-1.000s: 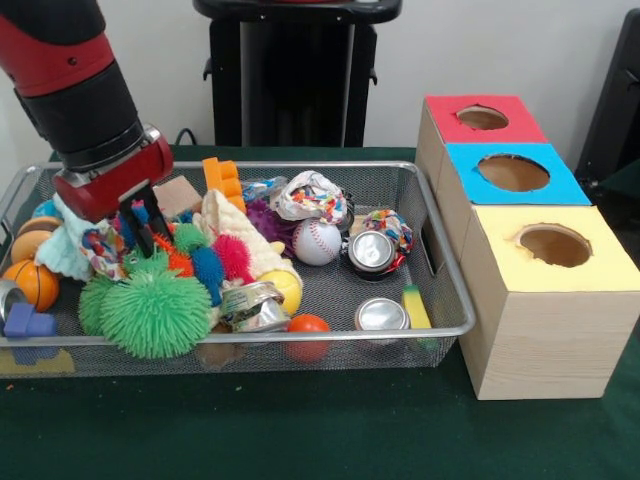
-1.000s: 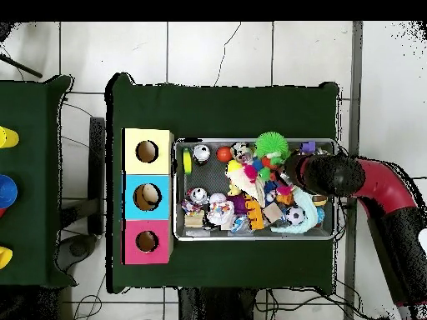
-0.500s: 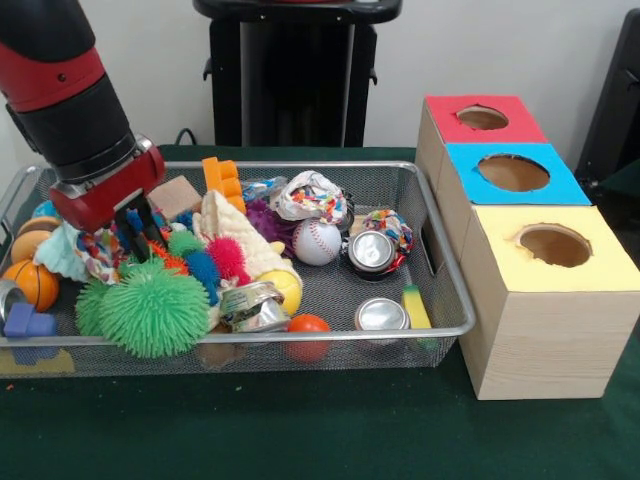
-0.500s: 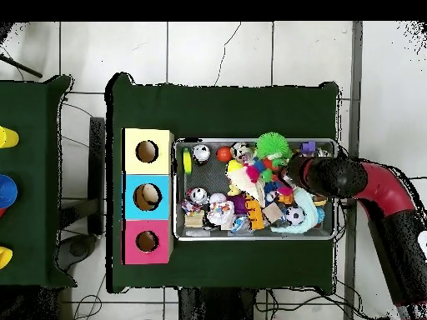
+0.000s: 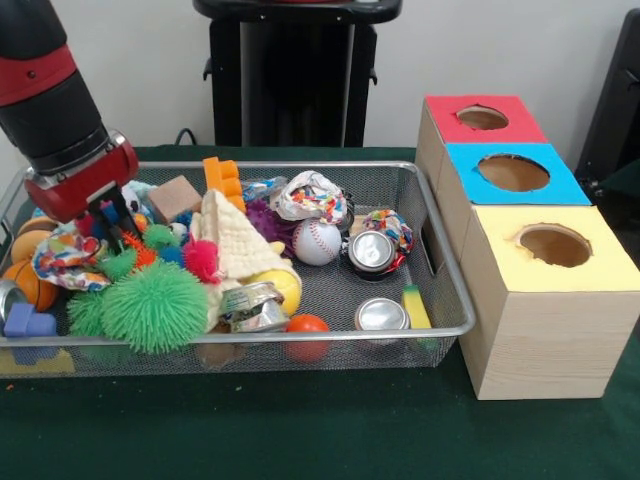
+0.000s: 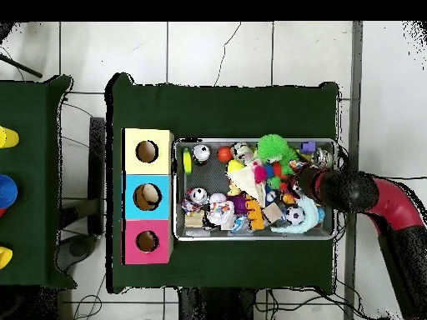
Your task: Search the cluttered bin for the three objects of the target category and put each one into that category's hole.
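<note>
arm: red and black, comes down at the left end of the wire bin [image 5: 440,250] in the front view; in the overhead view it enters from the right and ends over the bin's right end.
gripper: the gripper [image 5: 108,222] hangs low among the toys at that end, its dark fingers pointing down; whether they are spread or closed on anything, cannot tell, since spiky toys crowd around the tips.
around the gripper: a multicoloured fabric ball [image 5: 66,260] lies just beside it on the left, touching or nearly so; small spiky balls in green, orange and blue sit right under and beside the tips, and a pink spiky ball [image 5: 201,259] lies just to the right.
big green spiky ball: the big green spiky ball [image 5: 152,306] lies in front of the gripper, against the bin's near wall.
cream knitted cloth: the cream knitted cloth [image 5: 235,240] is draped mid-bin, right of the gripper.
balls: a baseball [image 5: 317,242] sits mid-bin, well apart from the gripper; a basketball [image 5: 34,284] lies at the far left edge.
cans: two crushed cans [image 5: 372,252] lie toward the bin's right end, another by the near wall.
boxes: a yellow box [image 5: 548,300], blue box [image 5: 510,175] and red box [image 5: 480,120] stand in a row right of the bin, each with a round hole on top.
</note>
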Robot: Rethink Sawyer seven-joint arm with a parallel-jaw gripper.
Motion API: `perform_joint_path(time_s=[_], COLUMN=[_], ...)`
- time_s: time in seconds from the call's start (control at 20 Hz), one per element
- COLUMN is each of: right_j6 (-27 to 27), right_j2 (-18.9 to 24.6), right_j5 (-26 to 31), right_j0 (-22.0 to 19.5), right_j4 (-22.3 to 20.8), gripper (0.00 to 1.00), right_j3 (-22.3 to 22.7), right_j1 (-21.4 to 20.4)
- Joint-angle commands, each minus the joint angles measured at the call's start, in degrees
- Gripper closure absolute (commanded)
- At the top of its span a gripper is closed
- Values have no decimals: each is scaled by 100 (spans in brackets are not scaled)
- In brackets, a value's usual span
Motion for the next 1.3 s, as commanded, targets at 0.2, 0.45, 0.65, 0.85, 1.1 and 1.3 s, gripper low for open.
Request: perform_joint_path(time_s=[0.2, 0.45, 0.65, 0.85, 1.1, 1.3], right_j6=[-764, -157, 367, 1162, 1675, 2015], right_j2=[-13, -53, -160, -478, -891, -1246], right_j5=[-395, -607, -791, -1197, -1889, -2461], right_j0=[-128, 161, 431, 876, 1231, 1427], right_j4=[-455, -400, -345, -353, -337, -163], gripper=[100, 100, 100, 100, 100, 100], right_j3=[1018, 1354, 1602, 1811, 2030, 2297], right_j1=[-424, -1002, -1386, -1589, -1473, -1310])
